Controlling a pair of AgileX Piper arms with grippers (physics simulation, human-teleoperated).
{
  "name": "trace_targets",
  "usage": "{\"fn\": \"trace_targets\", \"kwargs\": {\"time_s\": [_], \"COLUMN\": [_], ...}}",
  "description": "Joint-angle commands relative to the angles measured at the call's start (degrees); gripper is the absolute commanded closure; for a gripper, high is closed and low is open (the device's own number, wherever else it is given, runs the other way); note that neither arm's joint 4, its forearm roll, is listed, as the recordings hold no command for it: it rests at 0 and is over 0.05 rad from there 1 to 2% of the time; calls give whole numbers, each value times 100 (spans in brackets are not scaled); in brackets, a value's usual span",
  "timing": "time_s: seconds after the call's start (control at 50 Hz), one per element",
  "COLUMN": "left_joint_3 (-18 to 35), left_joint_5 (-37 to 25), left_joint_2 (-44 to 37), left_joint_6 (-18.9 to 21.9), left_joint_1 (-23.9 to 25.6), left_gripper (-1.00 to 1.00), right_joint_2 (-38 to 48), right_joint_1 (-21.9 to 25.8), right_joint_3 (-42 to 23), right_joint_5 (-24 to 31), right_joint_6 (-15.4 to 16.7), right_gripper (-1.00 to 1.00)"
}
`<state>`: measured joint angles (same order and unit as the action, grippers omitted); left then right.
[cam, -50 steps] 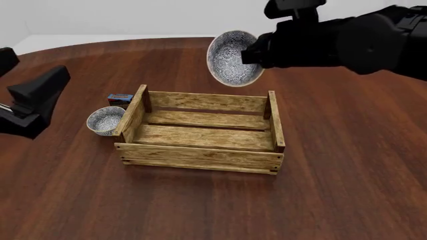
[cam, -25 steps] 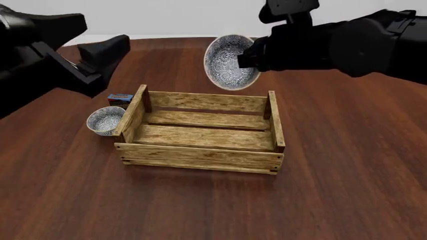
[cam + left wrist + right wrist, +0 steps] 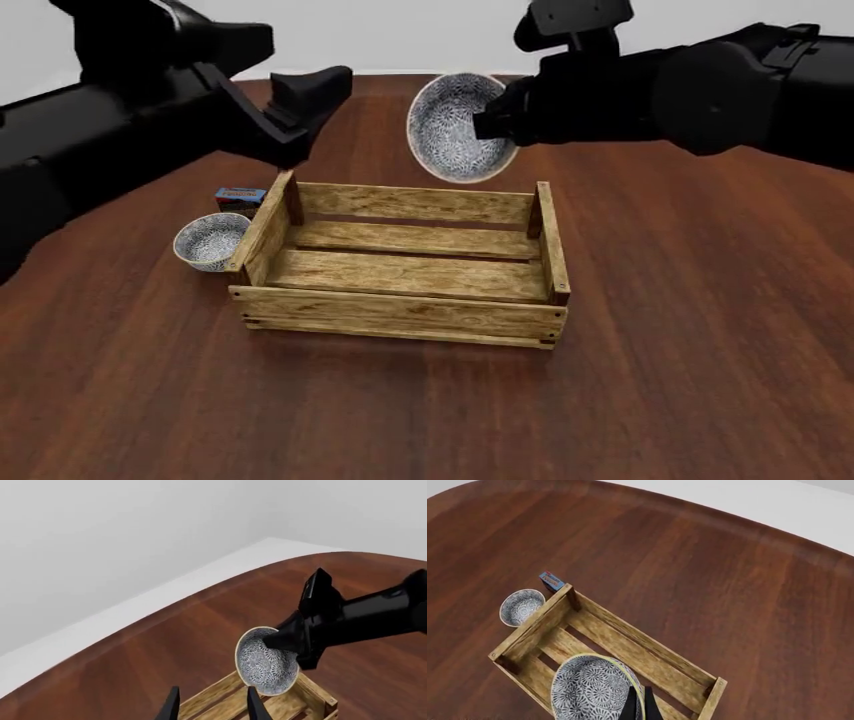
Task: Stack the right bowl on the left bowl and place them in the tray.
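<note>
Speckled porcelain, aloft: the right bowl point(image 3: 461, 126) is hanging tipped on edge above the far board of the tray point(image 3: 400, 262), its opening facing toward my camera side, well clear of the bench point(image 3: 694, 330).
Right tool: I am seeing the right tool point(image 3: 636, 706) clamped on the right bowl point(image 3: 597, 690)'s rim, fingers pinched together over the edge.
Left tool: the left tool point(image 3: 212, 706) is hovering high over the tray's left end with its fingers apart and nothing between them.
Left bowl: the left bowl point(image 3: 212, 241) is sitting upright on the bench, just outside the tray's left end board and touching or nearly touching it; I cannot tell which.
Blue-and-red box: the small box point(image 3: 240, 198) is lying just behind the left bowl, near the tray's far-left corner post.
Key relation: from the right tool the left bowl is lying leftward and nearer to me, across the tray's long axis, which is running left to right. I am judging that the carried bowl needs to travel the tray's length and be levelled before it can nest.
Nearer arm: the left arm point(image 3: 120, 120) is standing closer to the left bowl than the right arm point(image 3: 694, 95).
Count: 2 bowls, 1 tray, 1 small box, 2 arms.
Progress: stacking is not yet done; the tray is holding 0 bowls.
</note>
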<state>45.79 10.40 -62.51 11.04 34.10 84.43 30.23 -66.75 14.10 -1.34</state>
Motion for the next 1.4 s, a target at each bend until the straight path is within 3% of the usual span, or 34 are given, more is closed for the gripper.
{"fn": "trace_targets", "kwargs": {"time_s": [0.02,0.68,1.4], "left_joint_3": [191,750,997], "left_joint_5": [142,486,697], "left_joint_2": [-473,-1852,-2741], "left_joint_6": [-43,-248,-495], "left_joint_1": [294,256,263], "left_gripper": [-100,-100,-100], "right_joint_2": [-636,-646,-593], "right_joint_1": [13,78,119], "right_joint_3": [374,407,418], "right_joint_5": [-68,-79,-96], "right_joint_6": [-21,-5,3], "right_gripper": [100,100,100]}}
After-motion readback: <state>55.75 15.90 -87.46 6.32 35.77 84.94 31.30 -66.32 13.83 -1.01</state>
